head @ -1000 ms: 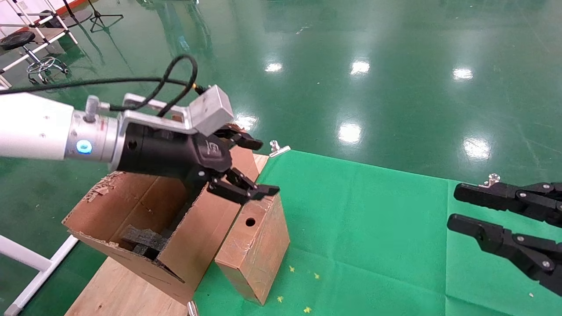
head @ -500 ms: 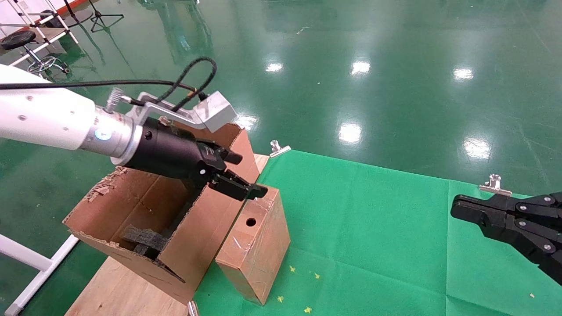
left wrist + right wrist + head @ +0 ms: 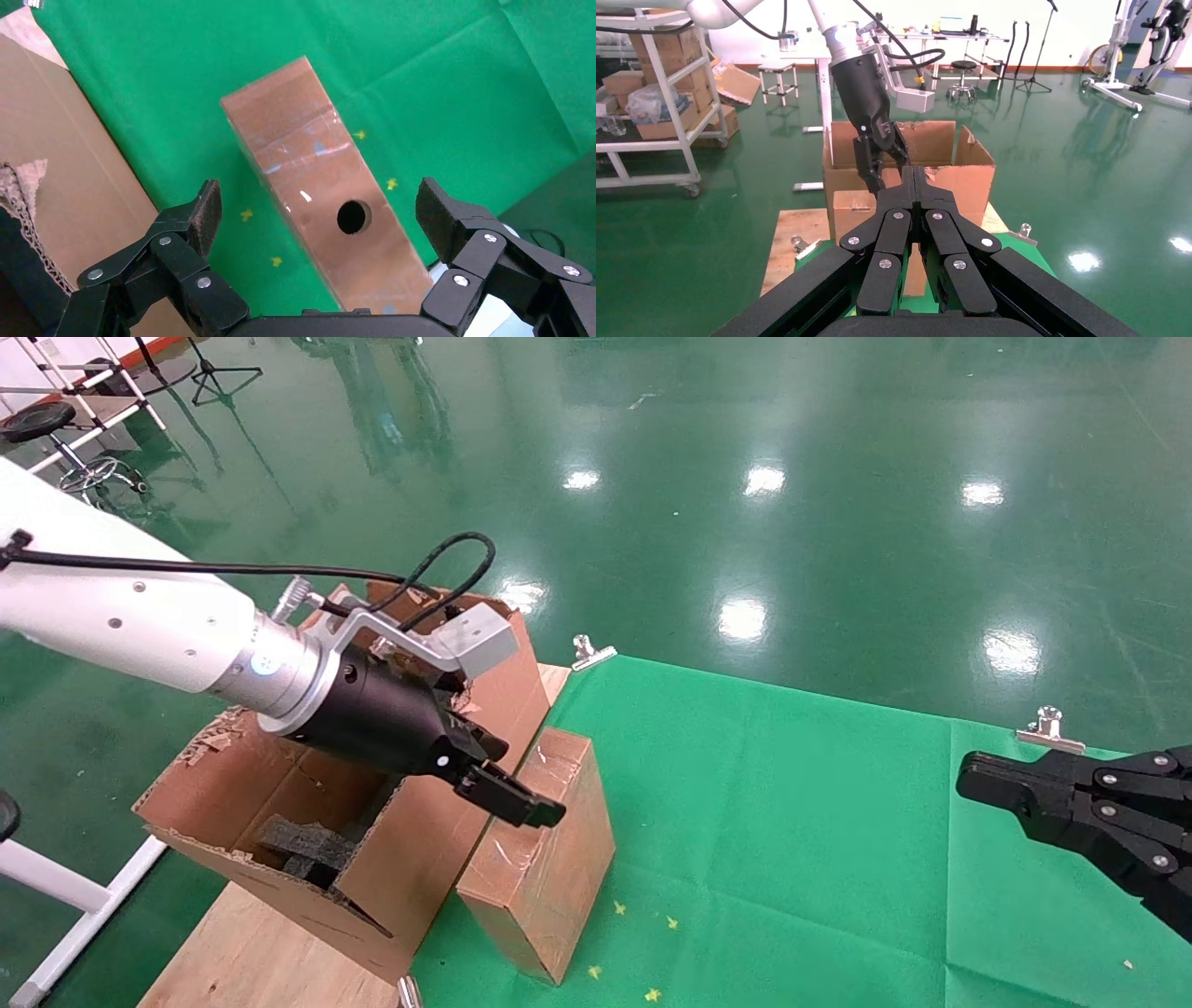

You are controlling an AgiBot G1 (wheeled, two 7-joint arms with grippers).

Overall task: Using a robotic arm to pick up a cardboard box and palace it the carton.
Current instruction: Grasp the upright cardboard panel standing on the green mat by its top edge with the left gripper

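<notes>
The cardboard box is standing on the green desk, a small gap away from the carton, long axis running away from the robot. The left hand is hanging over it, spread wide, and should be straddling the narrow width evenly. The right hand is idling at the desk's right side, pressed closed.

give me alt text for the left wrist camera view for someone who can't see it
The left end effector hangs open above the cardboard box, one finger on each side, not touching it. The taped brown box with a round hole lies on a green cloth, beside the carton wall.
</notes>
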